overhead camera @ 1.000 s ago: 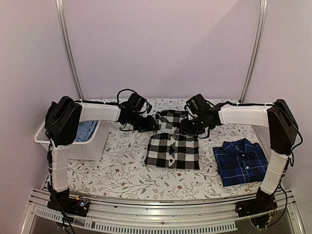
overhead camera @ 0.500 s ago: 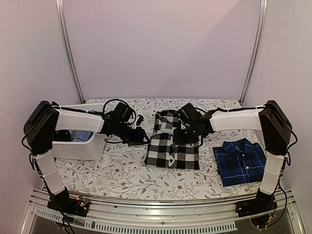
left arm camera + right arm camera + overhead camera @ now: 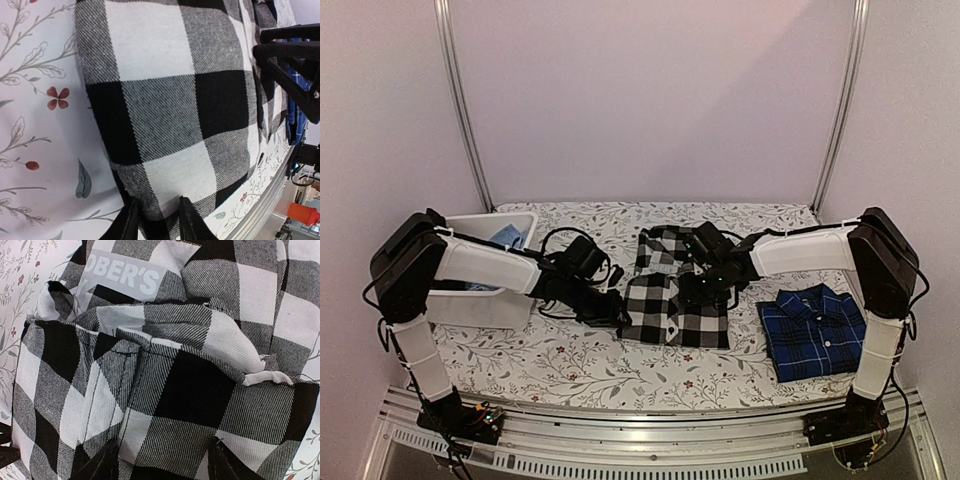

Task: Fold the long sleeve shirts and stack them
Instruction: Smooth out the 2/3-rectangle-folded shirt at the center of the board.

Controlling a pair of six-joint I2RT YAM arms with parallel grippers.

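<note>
The black-and-white check shirt (image 3: 676, 308) lies folded in the middle of the table, its collar end (image 3: 665, 243) toward the back. My left gripper (image 3: 617, 312) is at its left edge. In the left wrist view the left gripper (image 3: 157, 221) is part open at that folded edge (image 3: 165, 150), with cloth visible between its fingers. My right gripper (image 3: 703, 287) hangs low over the shirt's upper right part. In the right wrist view the right gripper (image 3: 162, 462) is open, its fingers wide apart above the check cloth (image 3: 200, 390). The navy plaid shirt (image 3: 814, 331) lies folded at the right.
A white bin (image 3: 480, 303) stands at the left with blue cloth (image 3: 507, 236) in it, right behind my left arm. The floral tablecloth (image 3: 570, 360) covers the table. A metal rail (image 3: 640, 440) runs along the near edge.
My left gripper came forward from the shirt's back left corner to its left edge and narrowed. My right gripper moved slightly nearer over the shirt and opened wider.
</note>
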